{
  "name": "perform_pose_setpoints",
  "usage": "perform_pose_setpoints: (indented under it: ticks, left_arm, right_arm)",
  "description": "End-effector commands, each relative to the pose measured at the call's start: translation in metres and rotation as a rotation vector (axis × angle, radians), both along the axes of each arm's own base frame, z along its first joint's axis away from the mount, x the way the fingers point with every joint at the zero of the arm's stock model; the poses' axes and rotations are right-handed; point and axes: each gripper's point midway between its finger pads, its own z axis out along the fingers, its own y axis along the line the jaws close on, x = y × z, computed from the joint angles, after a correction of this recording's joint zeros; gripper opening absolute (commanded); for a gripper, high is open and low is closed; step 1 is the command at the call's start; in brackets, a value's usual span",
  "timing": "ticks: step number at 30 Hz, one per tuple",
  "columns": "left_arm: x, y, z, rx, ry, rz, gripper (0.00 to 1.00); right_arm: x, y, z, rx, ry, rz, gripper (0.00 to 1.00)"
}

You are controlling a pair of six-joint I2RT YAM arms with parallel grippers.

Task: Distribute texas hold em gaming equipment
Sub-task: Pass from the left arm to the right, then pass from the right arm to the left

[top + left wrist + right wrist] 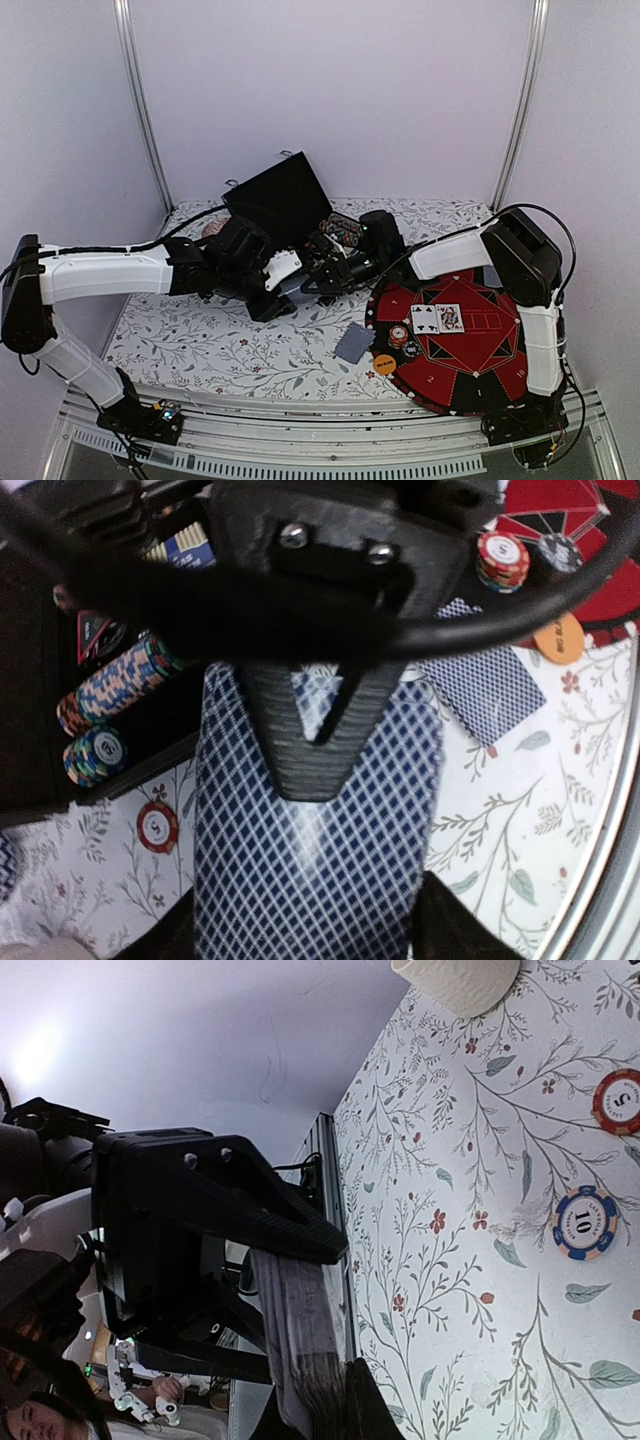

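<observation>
Bench [200,340], floral cloth, carries all. Round felt mat [470,375] at 4 o'clock = dealing spot, w/ two face-up cards [437,318] and a chip stack [399,335] on it. Black case [280,195] at 12 o'clock stands open so chip rows [115,680] are reachable. Centre: left tool [290,285] opens around deck [310,880], backs up. Right tool [322,275], narrow, nips deck's edge from 3 o'clock, prob. to peel cards off; how many, can't tell. Face-down card [354,343] and orange button [385,364] sit at mat's 9 o'clock rim.
</observation>
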Motion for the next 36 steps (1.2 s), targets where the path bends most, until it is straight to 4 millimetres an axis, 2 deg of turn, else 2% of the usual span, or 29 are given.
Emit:
perform_pose_setpoints:
  ticks: [1,2,4,9,11,14,18,22,28,30,33,36]
  left_arm:
    - [0.007,-0.010,0.012,-0.028,-0.065,-0.032,0.79]
    - [0.007,-0.010,0.008,-0.018,-0.068,-0.040,0.89]
    - [0.009,-0.010,0.000,0.013,-0.077,-0.052,0.98]
    - [0.022,-0.015,0.001,0.038,-0.126,-0.067,0.98]
    - [0.021,-0.021,-0.002,0.034,-0.116,-0.091,0.94]
    - [0.021,-0.023,-0.006,0.043,-0.093,-0.096,0.81]
    - [0.020,-0.024,0.002,0.017,-0.098,-0.094,0.63]
    - [0.014,-0.026,0.010,-0.022,-0.091,-0.109,0.59]
    - [0.009,-0.024,0.011,-0.042,-0.079,-0.107,0.50]
    - [0.008,-0.023,0.012,-0.046,-0.077,-0.106,0.49]
    - [0.007,-0.022,0.011,-0.048,-0.073,-0.105,0.49]
    - [0.006,-0.020,0.010,-0.044,-0.070,-0.102,0.49]
  right_arm:
    - [-0.013,0.006,0.033,0.084,-0.047,0.079,0.02]
    - [-0.013,0.006,0.036,0.085,-0.050,0.075,0.02]
    - [-0.012,0.005,0.037,0.074,-0.058,0.063,0.02]
    - [-0.012,0.002,0.037,0.044,-0.075,0.047,0.02]
    - [-0.014,0.001,0.038,0.043,-0.090,0.050,0.02]
    - [-0.014,-0.001,0.042,0.043,-0.104,0.045,0.02]
    - [-0.013,-0.001,0.043,0.035,-0.116,0.041,0.02]
    - [-0.010,-0.001,0.040,0.014,-0.128,0.022,0.04]
    - [-0.003,-0.004,0.040,-0.034,-0.177,-0.028,0.17]
    - [0.001,-0.006,0.039,-0.059,-0.198,-0.050,0.18]
    - [0.007,-0.011,0.040,-0.085,-0.222,-0.074,0.26]
    - [0.012,-0.016,0.039,-0.111,-0.238,-0.098,0.27]
